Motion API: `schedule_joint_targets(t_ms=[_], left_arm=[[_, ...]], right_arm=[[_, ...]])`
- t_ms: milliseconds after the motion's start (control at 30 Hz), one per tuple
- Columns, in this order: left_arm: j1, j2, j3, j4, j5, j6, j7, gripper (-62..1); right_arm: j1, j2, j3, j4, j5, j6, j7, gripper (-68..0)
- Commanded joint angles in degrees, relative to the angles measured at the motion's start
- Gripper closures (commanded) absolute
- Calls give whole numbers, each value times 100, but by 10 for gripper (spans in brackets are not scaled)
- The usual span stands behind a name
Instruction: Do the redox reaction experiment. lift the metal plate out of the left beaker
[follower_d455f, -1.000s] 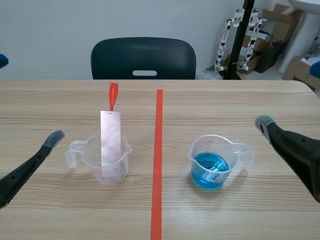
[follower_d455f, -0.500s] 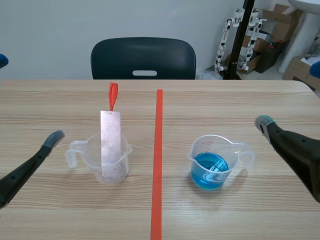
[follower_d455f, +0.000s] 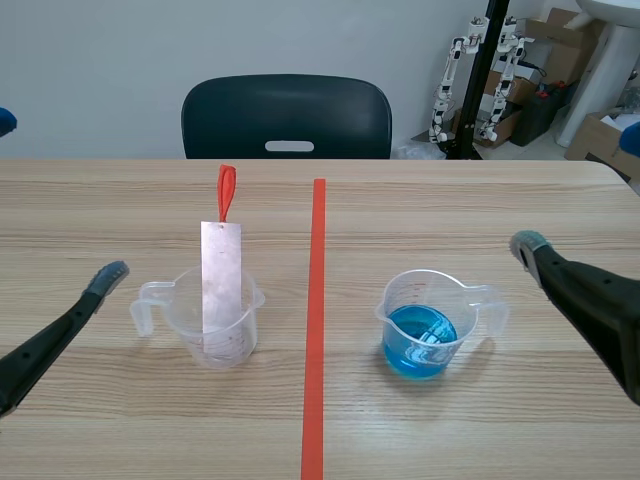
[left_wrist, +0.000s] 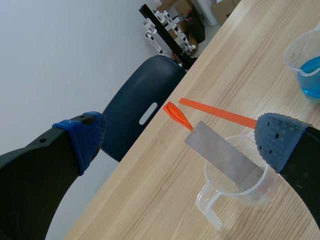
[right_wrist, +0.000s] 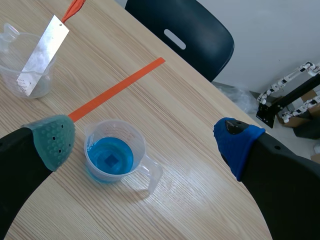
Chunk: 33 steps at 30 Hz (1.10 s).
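Now: left claw (left_wrist: 181, 139) spread, right claw (right_wrist: 144, 141) spread; metal plate (follower_d455f: 221, 280) standing in left beaker (follower_d455f: 184, 312); red graduations (follower_d455f: 228, 346) unreadable.

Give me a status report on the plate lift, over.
Left end effector open, beside left beaker. Right end effector open, by right beaker. Metal plate standing in left beaker, untouched. No obstruction seen.
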Motion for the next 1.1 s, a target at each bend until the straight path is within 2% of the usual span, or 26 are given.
schedule_joint_targets(t_ms=[0,233,500,633,700,900,1067], left_arm=[[0,13,-31,68,-66,26,-57,-623],[0,11,-31,68,-66,26,-57,-623],[0,13,-31,68,-63,28,-59,-623],[0,13,-31,68,-63,28,-57,-623],[0,13,-31,68,-63,28,-57,-623],[0,13,-31,68,-63,28,-57,-623],[0,13,-31,68,-66,28,-57,-623]], right_arm=[[48,7,33,98,22,-39,44,-576],[96,509,33,22,57,-35,101,-576],[752,1051,24,-562,990,-9,315,-576],[1231,1342,-83,-988,1589,535,354,-576],[1464,1495,-229,-1141,1808,706,372,-576],[2297,1851,-901,-1523,2065,715,372,-576],[3071,1888,-1641,-1862,2116,717,393,-576]])
